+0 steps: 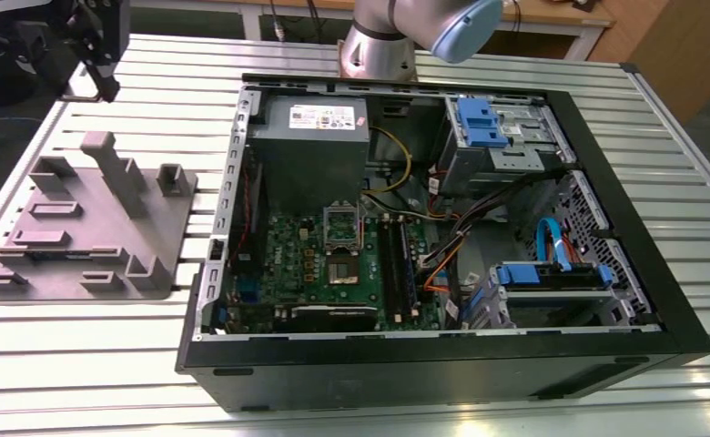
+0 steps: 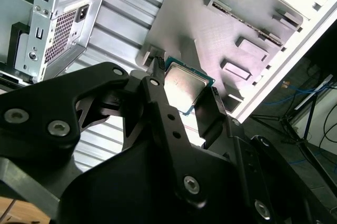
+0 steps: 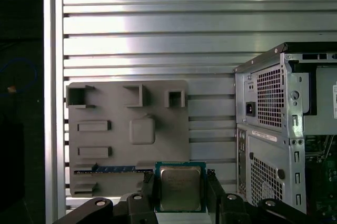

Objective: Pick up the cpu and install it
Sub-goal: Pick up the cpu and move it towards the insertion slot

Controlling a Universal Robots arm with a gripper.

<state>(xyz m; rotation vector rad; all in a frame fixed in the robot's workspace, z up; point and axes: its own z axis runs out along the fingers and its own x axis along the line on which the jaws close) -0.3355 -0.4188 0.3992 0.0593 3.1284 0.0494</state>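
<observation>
Slatted aluminium tabletop (image 1: pixel 76 364) ran under everything. Far at the exterior view's left, up over the table's back edge, hung the dark gripper (image 1: pixel 94 55). In the second wrist view its two fingers (image 2: pixel 158 89) were drawn in narrow and clamped on opposite edges of the cpu (image 2: pixel 181 88), which sat between them clear of the table, silvery top showing. Below the gripper lay the grey fixture plate (image 1: pixel 88 228) with its raised blocks. Further toward the exterior view's right lay the black computer case (image 1: pixel 452 369), open on top. Inside it were the power supply (image 1: pixel 312 137) at the back, the green motherboard (image 1: pixel 319 273) with its socket (image 1: pixel 340 228) in front of that, and blue-tabbed drive bays (image 1: pixel 501 127) furthest right.
</observation>
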